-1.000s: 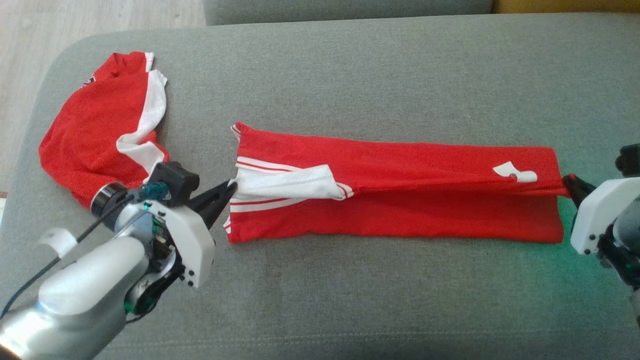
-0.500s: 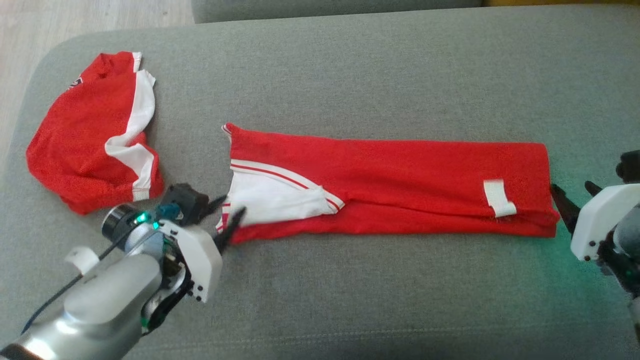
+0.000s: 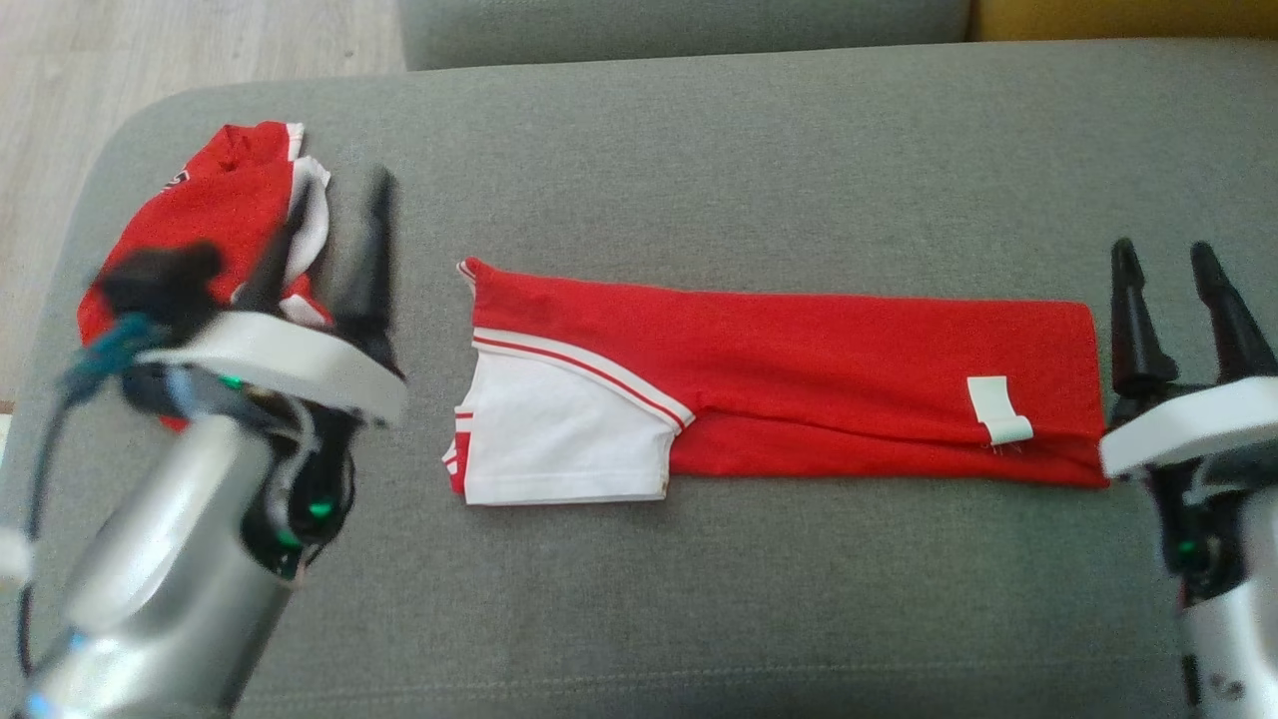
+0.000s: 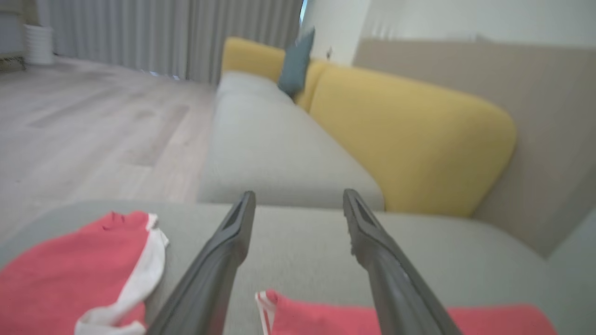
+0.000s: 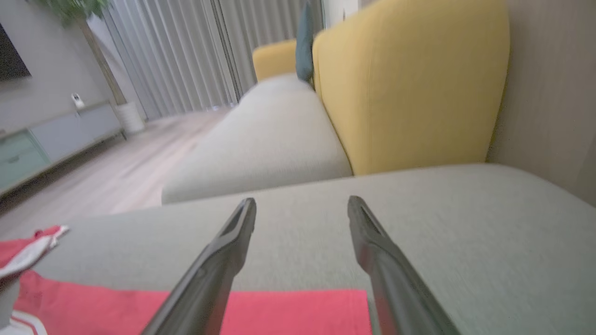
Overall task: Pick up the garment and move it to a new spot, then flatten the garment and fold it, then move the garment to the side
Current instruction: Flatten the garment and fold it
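Note:
The garment (image 3: 799, 369) is a red shirt with a white, red-striped sleeve, folded into a long band lying flat across the middle of the grey sofa seat (image 3: 759, 160). My left gripper (image 3: 339, 190) stands open just off the band's left end, its fingers blurred, with nothing between them. At the right end my right gripper (image 3: 1161, 250) is open too, beside the edge with the white label. The left wrist view has the left gripper (image 4: 299, 195) above the garment's corner (image 4: 326, 318). In the right wrist view the right gripper (image 5: 301, 201) hangs over the red cloth (image 5: 279, 311).
A second red and white garment (image 3: 220, 200) lies crumpled at the seat's far left, partly behind my left gripper, and appears again (image 4: 70, 260) at the lower left. A yellow backrest (image 4: 409, 139) and another grey seat (image 5: 270, 139) stand beyond. Wooden floor (image 3: 200, 40) lies past the left edge.
Both grippers have opened and let go of the garment's ends, then lifted and turned their fingers away from it. The garment has settled flat, its white sleeve spread at the front left.

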Controlling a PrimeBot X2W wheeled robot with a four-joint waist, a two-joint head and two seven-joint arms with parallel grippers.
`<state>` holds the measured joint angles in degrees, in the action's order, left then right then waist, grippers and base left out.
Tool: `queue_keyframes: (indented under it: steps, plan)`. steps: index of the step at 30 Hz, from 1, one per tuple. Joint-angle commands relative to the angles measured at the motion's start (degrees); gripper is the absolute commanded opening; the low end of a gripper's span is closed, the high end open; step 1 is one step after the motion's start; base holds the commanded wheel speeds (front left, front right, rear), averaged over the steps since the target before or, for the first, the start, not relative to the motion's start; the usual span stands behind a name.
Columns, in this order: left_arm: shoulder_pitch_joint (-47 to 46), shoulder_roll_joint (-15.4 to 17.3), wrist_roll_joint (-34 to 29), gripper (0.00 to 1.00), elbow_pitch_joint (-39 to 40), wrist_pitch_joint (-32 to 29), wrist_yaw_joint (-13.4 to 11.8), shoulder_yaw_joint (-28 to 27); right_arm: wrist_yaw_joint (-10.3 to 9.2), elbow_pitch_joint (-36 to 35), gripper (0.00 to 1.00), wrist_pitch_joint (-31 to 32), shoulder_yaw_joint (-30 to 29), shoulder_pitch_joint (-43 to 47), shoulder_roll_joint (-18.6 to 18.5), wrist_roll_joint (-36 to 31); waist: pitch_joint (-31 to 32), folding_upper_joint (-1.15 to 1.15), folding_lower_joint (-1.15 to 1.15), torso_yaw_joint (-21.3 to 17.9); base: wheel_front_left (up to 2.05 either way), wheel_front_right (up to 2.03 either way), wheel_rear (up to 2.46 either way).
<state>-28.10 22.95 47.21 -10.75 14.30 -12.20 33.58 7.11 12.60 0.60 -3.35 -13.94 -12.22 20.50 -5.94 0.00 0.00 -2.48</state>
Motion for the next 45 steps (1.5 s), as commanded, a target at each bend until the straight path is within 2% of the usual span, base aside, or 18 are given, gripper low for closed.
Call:
queue_keyframes:
  steps: [1, 5, 9, 13, 17, 23, 30, 37, 43, 44, 45]
  plan:
    - [0.68, 0.01, -2.48, 1.00, 3.36, 0.67, -0.62, -6.17, 0.37, -2.45, 1.00, -2.20, 1.83, 0.11, -0.20, -0.90, 0.00, 0.00, 0.00, 0.16, 0.00, 0.00, 0.00]
    - [9.55, -7.69, -14.04, 1.00, 12.00, 0.68, -0.28, -19.31, 0.37, -2.73, 1.00, -10.18, 5.53, 1.90, 2.00, -3.89, 0.04, 0.00, 0.00, 0.40, 0.00, 0.00, 0.00]
    - [16.29, -14.21, -21.81, 1.00, 14.53, 0.69, 3.20, -24.01, 0.37, -1.84, 1.00, -13.96, 5.58, 3.08, 4.07, -6.62, -0.23, 0.00, 0.00, 0.98, 0.00, 0.00, 0.00]
    - [18.94, -17.53, -26.09, 1.00, 13.65, 0.69, 6.94, -26.50, 0.37, -0.06, 1.00, -14.95, 3.28, 3.58, 5.85, -8.69, -0.65, 0.00, 0.00, 1.63, 0.00, 0.00, 0.00]
    - [19.62, -18.84, -28.22, 1.00, 11.48, 0.69, 10.12, -27.42, 0.37, 4.11, 1.00, -13.77, -3.63, 2.94, 7.71, -10.34, -1.29, 0.00, 0.00, 2.12, 0.00, 0.00, 0.00]
    - [19.20, -19.68, -29.71, 1.00, 8.57, 0.69, 13.19, -27.54, 0.37, 12.50, 1.00, -5.99, -13.09, -0.92, 9.25, -12.25, -3.29, 0.00, 0.00, 2.78, 0.00, 0.00, 0.00]
    - [17.98, -20.01, -29.73, 1.00, 6.56, 0.70, 14.88, -26.88, 0.37, 18.93, 1.00, -1.77, -15.54, -4.70, 9.33, -14.58, -5.39, 0.00, 0.00, 3.73, 0.00, 0.00, 0.00]
    - [17.29, -20.05, -28.93, 1.00, 6.32, 0.70, 14.76, -26.40, 0.37, 22.33, 1.00, 0.36, -18.71, -6.95, 9.33, -16.77, -6.42, 0.00, 0.00, 4.10, 0.00, 0.00, 0.00]
    - [16.73, -20.06, -28.97, 1.00, 6.27, 0.70, 14.74, -26.79, 0.37, 25.25, 1.00, 3.09, -18.13, -8.15, 9.34, -14.67, -7.13, 0.00, 0.00, 3.99, 0.00, 0.00, 0.00]
    - [16.60, -20.06, -29.01, 1.00, 6.27, 0.70, 14.73, -26.96, 0.37, 25.50, 0.72, 3.37, -17.71, -8.25, 9.34, -14.32, -7.21, 0.00, 0.00, 3.93, 0.00, 0.00, 0.00]
    - [16.50, -20.06, -29.04, 1.00, 6.26, 0.70, 14.72, -27.12, 0.37, 25.59, 0.00, 3.48, -17.42, -8.29, 9.34, -14.14, -7.25, 0.00, 0.00, 3.87, 0.00, 0.00, 0.00]
